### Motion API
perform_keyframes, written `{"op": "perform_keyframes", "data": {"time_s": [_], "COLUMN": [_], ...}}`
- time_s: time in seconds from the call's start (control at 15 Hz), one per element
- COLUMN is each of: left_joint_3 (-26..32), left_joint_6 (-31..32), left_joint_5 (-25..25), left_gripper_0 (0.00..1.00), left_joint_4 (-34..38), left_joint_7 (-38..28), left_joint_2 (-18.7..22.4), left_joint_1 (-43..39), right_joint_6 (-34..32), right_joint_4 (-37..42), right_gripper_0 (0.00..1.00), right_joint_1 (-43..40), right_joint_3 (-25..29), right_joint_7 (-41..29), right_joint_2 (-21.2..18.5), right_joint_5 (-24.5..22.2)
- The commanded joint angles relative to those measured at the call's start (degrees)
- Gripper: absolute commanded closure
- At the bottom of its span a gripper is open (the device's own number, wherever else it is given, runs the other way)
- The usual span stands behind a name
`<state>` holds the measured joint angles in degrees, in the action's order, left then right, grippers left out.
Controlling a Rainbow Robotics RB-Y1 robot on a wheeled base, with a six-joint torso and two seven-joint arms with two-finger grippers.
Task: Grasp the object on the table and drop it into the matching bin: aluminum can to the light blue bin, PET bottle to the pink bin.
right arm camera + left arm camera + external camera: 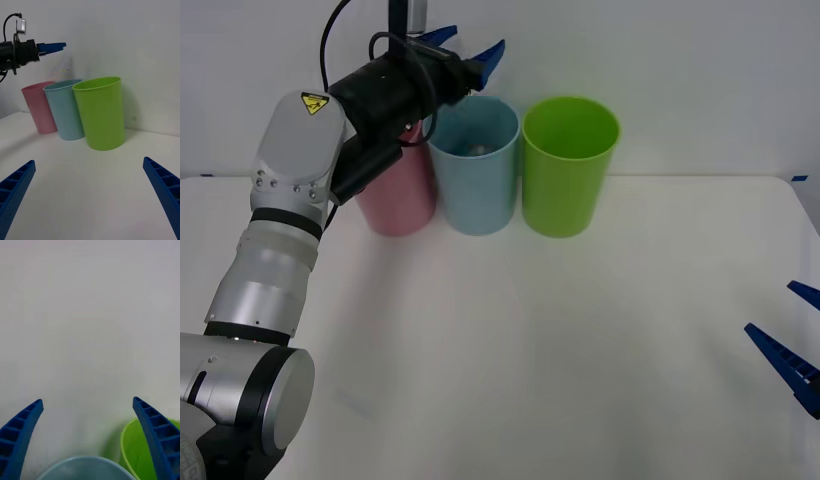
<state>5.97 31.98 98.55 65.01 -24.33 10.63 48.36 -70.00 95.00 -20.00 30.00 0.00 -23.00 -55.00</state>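
Note:
The light blue bin [473,190] stands at the back of the white table [530,360], between the pink bin [395,205] and a lime green one. Inside it, low against the far wall, a small silvery top shows, the aluminum can [477,148]. My left gripper [470,45] hangs open over the light blue bin's rim [86,467] with nothing between its fingers; the right wrist view catches it high above the bins [52,46]. My right gripper [770,308] [89,162] stays open and raised above the table's right edge, facing the bins.
The lime green bin [568,170] touches the light blue one on its right [101,112]. A plain white wall rises just behind the three bins. The table's middle and front lie bare.

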Motion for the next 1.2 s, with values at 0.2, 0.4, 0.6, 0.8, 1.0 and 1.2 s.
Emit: {"op": "perform_keyframes", "data": {"time_s": [0.2, 0.4, 0.6, 0.8, 1.0, 1.2], "left_joint_3": [0.0, 0.1, 0.0, 0.0, 0.0, 0.1], "left_joint_6": [0.1, 0.4, 1.8, 3.8, 6.0, 6.7], "left_joint_5": [-1.8, -2.7, -5.4, -8.6, -13.7, -17.3], "left_gripper_0": [0.00, 0.00, 0.00, 0.00, 0.00, 0.00], "left_joint_4": [0.0, 0.0, 0.0, 0.0, 1.3, 5.9], "left_joint_7": [0.2, 0.5, 1.2, 2.0, 3.1, 3.9], "left_joint_2": [0.3, 0.5, 1.7, 3.0, 4.7, 6.2], "left_joint_1": [-0.2, -0.5, -1.3, -2.2, -4.5, -9.0], "right_joint_6": [0.0, 0.0, 0.0, 0.0, 0.0, 0.0], "right_joint_4": [0.0, 0.0, 0.0, 0.0, 0.0, 0.0], "right_gripper_0": [0.00, 0.00, 0.00, 0.00, 0.00, 0.00], "right_joint_1": [0.0, 0.0, 0.0, 0.0, 0.0, 0.0], "right_joint_3": [0.0, 0.0, 0.0, 0.0, 0.0, 0.0], "right_joint_7": [0.0, 0.0, 0.0, 0.0, 0.0, 0.0], "right_joint_2": [0.0, 0.0, 0.0, 0.0, 0.0, 0.0], "right_joint_5": [0.0, 0.0, 0.0, 0.0, 0.0, 0.0]}}
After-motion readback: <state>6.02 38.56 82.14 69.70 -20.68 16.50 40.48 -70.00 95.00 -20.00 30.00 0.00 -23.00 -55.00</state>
